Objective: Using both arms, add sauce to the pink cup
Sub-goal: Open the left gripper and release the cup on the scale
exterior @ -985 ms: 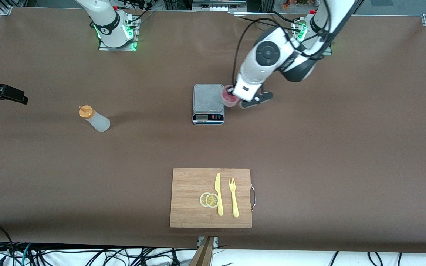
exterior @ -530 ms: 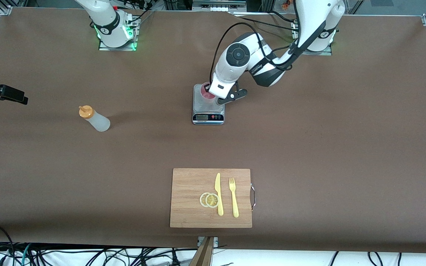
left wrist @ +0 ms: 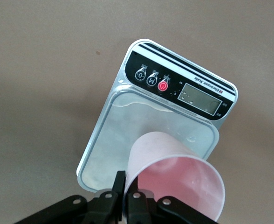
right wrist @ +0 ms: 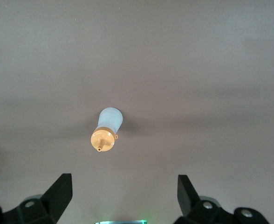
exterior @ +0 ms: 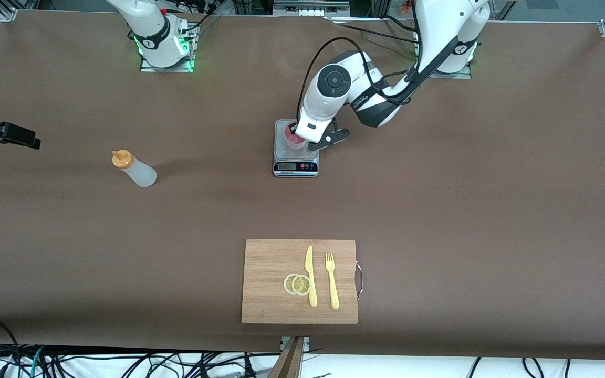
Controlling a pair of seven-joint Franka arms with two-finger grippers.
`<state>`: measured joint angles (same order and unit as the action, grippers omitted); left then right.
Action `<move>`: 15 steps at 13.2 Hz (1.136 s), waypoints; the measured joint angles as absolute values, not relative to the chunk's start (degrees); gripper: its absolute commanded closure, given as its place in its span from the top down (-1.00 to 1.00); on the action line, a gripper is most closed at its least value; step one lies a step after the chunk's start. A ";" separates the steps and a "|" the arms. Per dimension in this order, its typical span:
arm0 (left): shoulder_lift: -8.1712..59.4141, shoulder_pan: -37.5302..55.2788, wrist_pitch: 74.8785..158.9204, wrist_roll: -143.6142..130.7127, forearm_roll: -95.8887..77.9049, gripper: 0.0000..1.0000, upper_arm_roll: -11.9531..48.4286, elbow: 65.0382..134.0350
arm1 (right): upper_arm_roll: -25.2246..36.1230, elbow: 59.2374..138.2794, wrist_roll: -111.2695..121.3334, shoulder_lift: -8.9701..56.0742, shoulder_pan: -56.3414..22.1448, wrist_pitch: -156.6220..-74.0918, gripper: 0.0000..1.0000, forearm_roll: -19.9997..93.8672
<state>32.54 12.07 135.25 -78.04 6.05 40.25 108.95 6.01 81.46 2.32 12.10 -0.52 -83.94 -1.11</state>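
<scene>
The pink cup [exterior: 293, 137] is over the plate of a kitchen scale [exterior: 287, 157], pinched at its rim by my left gripper [exterior: 305, 140]. In the left wrist view one finger [left wrist: 119, 184] is outside the cup [left wrist: 174, 158] wall and the other inside. I cannot tell whether the cup rests on the plate. The sauce bottle [exterior: 133, 169], whitish with an orange cap, stands alone toward the right arm's end of the table. My right gripper [right wrist: 123, 186] is open and empty, high above the table, with the bottle [right wrist: 108, 128] well below it.
The scale [left wrist: 127, 130] has its display and buttons on the side nearer the front camera. A wooden cutting board [exterior: 271, 278] near the front edge carries a yellow knife [exterior: 310, 275], a yellow fork [exterior: 332, 281] and lemon slices [exterior: 297, 284].
My left gripper carried the pink cup from beside the scale to over its plate, toward the right arm's end. The bottle and the right arm have not moved.
</scene>
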 measured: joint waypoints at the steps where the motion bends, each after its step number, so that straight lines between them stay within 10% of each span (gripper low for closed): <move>1: 32.93 12.17 135.60 -78.07 6.83 -0.09 40.20 108.96 | 5.99 81.46 2.32 12.91 -0.62 -83.96 1.00 -1.11; 2: 33.25 12.33 135.90 -78.09 7.26 0.78 40.07 108.96 | 5.99 81.46 2.32 13.46 -0.64 -83.98 1.00 -1.11; 3: 33.44 12.42 136.07 -78.09 7.39 1.00 39.95 108.95 | 6.00 81.46 2.32 13.67 -0.64 -83.98 1.00 -1.11; 15: 23.73 4.33 121.93 -72.47 7.87 1.00 39.21 101.02 | 6.09 81.39 25.59 15.64 0.37 -83.12 0.99 -1.12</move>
<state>23.73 4.33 121.93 -72.47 7.87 39.21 101.02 6.09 81.39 25.59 15.64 0.37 -83.12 -1.12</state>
